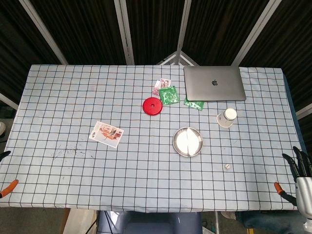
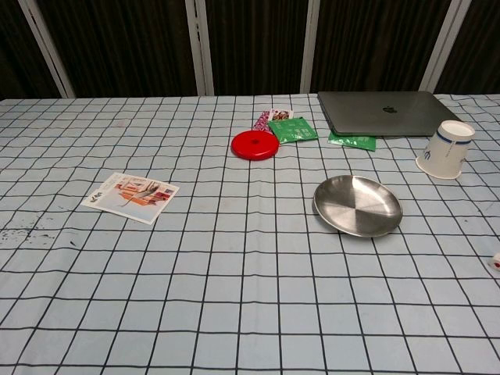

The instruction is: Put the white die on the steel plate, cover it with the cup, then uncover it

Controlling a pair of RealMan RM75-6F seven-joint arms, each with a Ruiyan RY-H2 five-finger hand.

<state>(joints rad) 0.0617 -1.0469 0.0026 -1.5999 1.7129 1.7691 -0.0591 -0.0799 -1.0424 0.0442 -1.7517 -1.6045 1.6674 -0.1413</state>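
The right hand [image 1: 298,168] hangs off the near right edge of the surface [image 1: 73,97], fingers spread and holding nothing, visible only in the head view. Only a dark fingertip and an orange thumb tip of the left hand [image 1: 4,155] show at the left edge, so I cannot tell how it is set. The white die [image 1: 226,166] lies on the checked cloth near the right hand, apart from the steel plate [image 1: 187,142], which is bare. The cup [image 1: 226,117] stands upside down beyond the plate, near a closed laptop [image 1: 213,83]. Green packets [image 1: 169,95], a red disc [image 1: 152,106] and a printed card [image 1: 106,133] lie farther left.
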